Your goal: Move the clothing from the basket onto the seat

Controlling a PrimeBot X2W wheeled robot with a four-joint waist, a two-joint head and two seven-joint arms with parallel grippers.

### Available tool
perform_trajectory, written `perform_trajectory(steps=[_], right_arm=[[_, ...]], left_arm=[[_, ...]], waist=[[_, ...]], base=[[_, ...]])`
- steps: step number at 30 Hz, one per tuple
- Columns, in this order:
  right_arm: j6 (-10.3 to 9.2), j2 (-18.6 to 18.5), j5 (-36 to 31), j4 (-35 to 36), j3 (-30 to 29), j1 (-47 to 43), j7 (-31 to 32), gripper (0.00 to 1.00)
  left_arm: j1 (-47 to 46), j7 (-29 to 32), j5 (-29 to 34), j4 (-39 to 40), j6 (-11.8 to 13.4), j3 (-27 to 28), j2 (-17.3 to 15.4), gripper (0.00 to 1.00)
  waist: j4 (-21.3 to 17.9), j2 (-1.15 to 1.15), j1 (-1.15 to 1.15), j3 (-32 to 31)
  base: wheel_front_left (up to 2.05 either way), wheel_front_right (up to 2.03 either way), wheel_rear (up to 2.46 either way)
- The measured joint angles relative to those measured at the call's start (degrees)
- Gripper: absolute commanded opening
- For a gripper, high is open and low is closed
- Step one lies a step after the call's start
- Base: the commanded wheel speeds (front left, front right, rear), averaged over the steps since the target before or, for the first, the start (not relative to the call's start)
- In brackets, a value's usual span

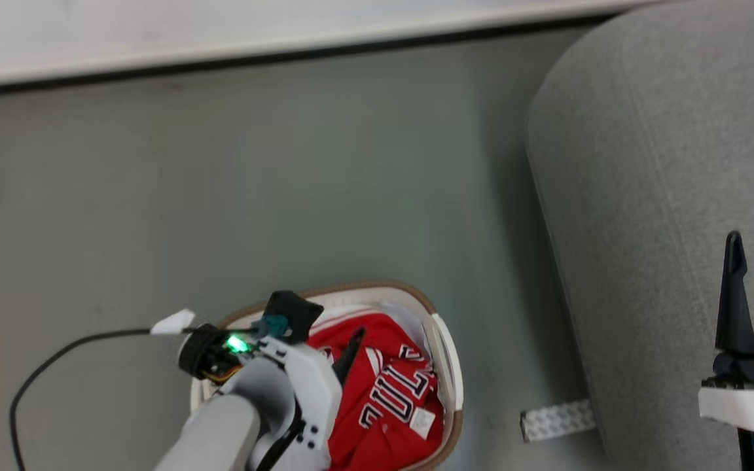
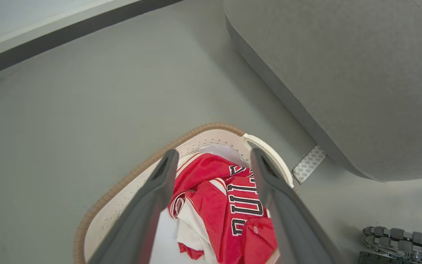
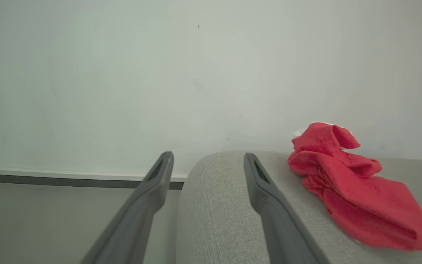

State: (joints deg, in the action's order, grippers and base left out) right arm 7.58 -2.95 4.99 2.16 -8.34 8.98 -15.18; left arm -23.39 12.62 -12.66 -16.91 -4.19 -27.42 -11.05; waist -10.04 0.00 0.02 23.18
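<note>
The red clothing (image 1: 390, 392) with block lettering lies crumpled in the oval white basket (image 1: 377, 288) at the bottom centre of the floor. My left gripper (image 2: 214, 161) hangs open just above it, its fingers straddling the clothing (image 2: 214, 190) inside the brown basket rim (image 2: 211, 127); nothing is held. The big grey seat (image 1: 665, 196) stands to the right. My right gripper (image 3: 207, 157) is open and empty over the seat's rounded edge (image 3: 218, 205); one of its fingers (image 1: 735, 288) points up the head view. A crumpled red garment (image 3: 350, 183) lies on the seat.
A strip of patterned tape (image 1: 557, 418) lies on the floor between basket and seat. A black cable (image 1: 43, 373) trails left from my left wrist. A pale wall with a dark baseboard (image 1: 285, 52) runs along the far side. A linked cable chain (image 2: 401, 236) sits low right.
</note>
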Motion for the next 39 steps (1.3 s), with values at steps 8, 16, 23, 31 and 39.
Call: perform_trajectory(steps=[8,16,23,31,39], right_arm=[[0.00,0.02,1.08,2.07,1.81,5.86,0.00,1.00],[0.00,0.01,2.72,2.99,3.00,8.62,0.00,1.00],[0.00,-0.01,4.02,5.35,3.81,9.90,0.00,1.00],[0.00,0.00,2.36,6.94,4.26,9.77,0.00,1.00],[0.00,0.02,1.13,5.73,4.21,9.72,0.00,1.00]], left_arm=[[-9.73,3.99,1.12,-16.18,-1.15,-3.41,3.45,1.00],[-16.84,3.41,1.91,-27.04,-0.47,-3.92,5.15,1.00],[-21.46,1.63,1.94,-32.88,-0.82,-4.47,4.95,1.00],[-23.70,-3.96,2.23,-38.63,-0.38,-5.76,6.47,0.00],[-22.96,-11.46,-2.14,-40.95,-1.34,-4.60,7.76,0.00]], waist=[[-1.48,0.00,0.00,11.27],[-3.14,0.00,0.00,20.68],[-4.10,0.00,-0.01,27.41],[-4.16,0.00,-0.01,31.35],[-2.27,0.00,-0.02,26.53]], base=[[0.00,0.00,0.00],[0.00,0.00,0.00],[0.00,0.00,0.00],[0.00,0.00,0.00],[0.00,0.00,0.00]])
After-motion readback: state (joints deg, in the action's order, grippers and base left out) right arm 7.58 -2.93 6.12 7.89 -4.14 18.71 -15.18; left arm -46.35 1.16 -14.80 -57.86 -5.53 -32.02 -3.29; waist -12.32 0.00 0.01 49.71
